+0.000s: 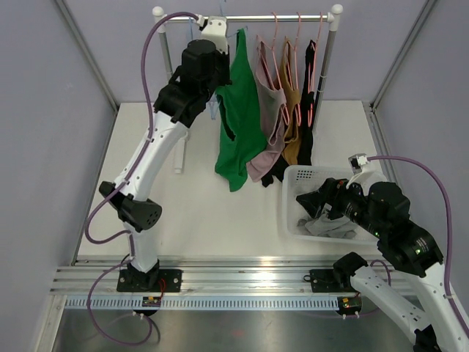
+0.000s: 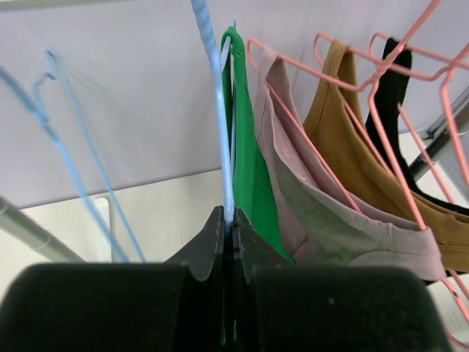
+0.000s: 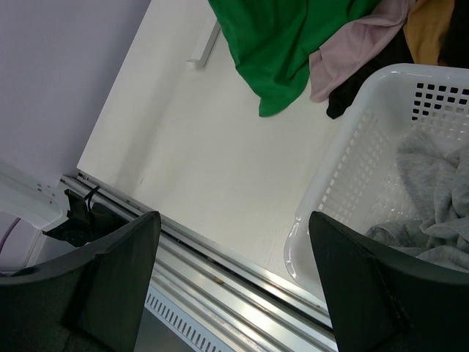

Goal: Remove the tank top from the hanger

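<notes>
A green tank top [image 1: 238, 125] hangs on a light blue hanger [image 2: 223, 132] at the left end of the row on the rail [image 1: 278, 17]. It also shows in the left wrist view [image 2: 253, 169] and, as its lower hem, in the right wrist view [image 3: 278, 44]. My left gripper [image 1: 218, 94] is high beside the top and shut on the blue hanger wire [image 2: 231, 216]. My right gripper [image 1: 311, 207] is open and empty, well above the left part of the white basket [image 1: 287, 198]; its fingers frame the table edge [image 3: 234, 242].
Mauve [image 1: 267, 125], mustard [image 1: 291, 110] and black [image 1: 308, 110] tops hang on pink hangers right of the green one. One empty blue hanger hangs to its left. The basket [image 3: 322, 198] holds a grey garment [image 3: 432, 183]. Metal rails run along the near edge.
</notes>
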Action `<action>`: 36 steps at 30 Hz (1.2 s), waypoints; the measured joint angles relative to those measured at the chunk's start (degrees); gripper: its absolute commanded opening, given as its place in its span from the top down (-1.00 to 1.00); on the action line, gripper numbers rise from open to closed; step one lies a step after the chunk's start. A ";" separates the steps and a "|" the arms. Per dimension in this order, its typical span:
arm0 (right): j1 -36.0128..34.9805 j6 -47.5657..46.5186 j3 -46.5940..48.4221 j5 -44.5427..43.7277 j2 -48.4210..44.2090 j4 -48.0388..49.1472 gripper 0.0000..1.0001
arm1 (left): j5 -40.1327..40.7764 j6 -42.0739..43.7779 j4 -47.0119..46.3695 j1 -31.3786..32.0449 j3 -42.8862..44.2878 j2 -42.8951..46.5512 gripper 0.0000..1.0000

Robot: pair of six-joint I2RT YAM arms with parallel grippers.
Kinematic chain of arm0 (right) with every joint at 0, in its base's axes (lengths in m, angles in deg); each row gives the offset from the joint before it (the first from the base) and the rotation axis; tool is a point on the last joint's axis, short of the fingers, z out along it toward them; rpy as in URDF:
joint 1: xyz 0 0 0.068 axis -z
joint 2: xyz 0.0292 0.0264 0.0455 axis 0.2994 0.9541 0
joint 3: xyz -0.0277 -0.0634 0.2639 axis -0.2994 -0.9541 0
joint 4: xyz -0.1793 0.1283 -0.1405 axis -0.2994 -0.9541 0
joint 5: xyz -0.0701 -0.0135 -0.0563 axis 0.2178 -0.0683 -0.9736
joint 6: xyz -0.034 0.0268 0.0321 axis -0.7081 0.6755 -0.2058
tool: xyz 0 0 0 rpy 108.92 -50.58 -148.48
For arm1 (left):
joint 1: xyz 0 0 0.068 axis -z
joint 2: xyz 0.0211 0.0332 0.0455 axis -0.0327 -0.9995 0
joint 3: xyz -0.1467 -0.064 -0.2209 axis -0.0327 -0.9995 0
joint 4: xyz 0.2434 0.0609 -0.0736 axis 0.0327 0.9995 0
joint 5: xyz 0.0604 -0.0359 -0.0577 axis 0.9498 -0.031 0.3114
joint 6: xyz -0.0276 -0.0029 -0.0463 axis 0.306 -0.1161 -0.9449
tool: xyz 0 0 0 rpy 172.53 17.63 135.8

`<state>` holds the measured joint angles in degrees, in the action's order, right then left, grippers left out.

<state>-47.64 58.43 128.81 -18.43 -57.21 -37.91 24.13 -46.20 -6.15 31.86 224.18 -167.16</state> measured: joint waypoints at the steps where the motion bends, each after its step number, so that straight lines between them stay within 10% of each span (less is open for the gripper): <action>1: 0.00 -0.02 0.00 0.00 0.00 0.00 -0.79 | 0.20 -0.11 -0.20 0.11 -1.14 1.70 1.00; 14: 0.00 -0.74 0.42 2.29 1.77 0.98 -0.79 | 2.21 -3.61 -0.48 6.38 -23.43 23.96 1.00; 28: -0.20 5.16 -1.75 19.04 14.64 23.69 -0.98 | -0.35 -12.46 0.31 19.23 -66.55 70.12 1.00; 36: -12.33 6.58 -1.14 9.66 28.13 33.05 -0.93 | -9.53 -19.69 1.84 19.41 -83.30 86.42 1.00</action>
<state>-59.96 65.00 127.68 -8.77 -29.08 -4.87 14.60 -65.89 -4.31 51.27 140.89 -80.74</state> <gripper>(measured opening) 0.990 0.024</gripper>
